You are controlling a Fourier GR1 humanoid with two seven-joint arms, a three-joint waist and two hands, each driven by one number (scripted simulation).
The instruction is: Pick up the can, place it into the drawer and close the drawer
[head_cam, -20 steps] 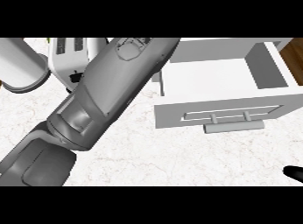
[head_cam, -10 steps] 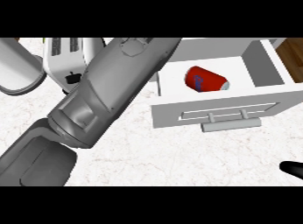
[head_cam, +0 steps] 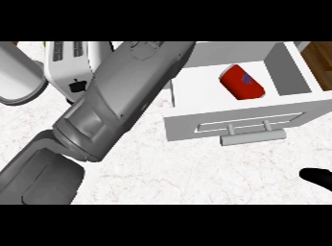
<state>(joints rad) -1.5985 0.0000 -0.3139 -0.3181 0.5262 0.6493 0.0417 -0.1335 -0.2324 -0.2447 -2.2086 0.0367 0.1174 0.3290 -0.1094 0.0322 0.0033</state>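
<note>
White toaster (head_cam: pixel 73 67) on marble counter (head_cam: pixel 197 168)

Can (head_cam: pixel 243 81) now flat in drawer (head_cam: pixel 250 117).

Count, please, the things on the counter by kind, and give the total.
Red cylindrical can, lying in the drawer: 1
White open drawer box with a bar handle: 1
White slotted toaster: 1
White rounded appliance at the left edge: 1
Total: 4

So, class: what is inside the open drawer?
A red can lies on its side in the white drawer. The left part of the drawer's inside is empty.
</note>
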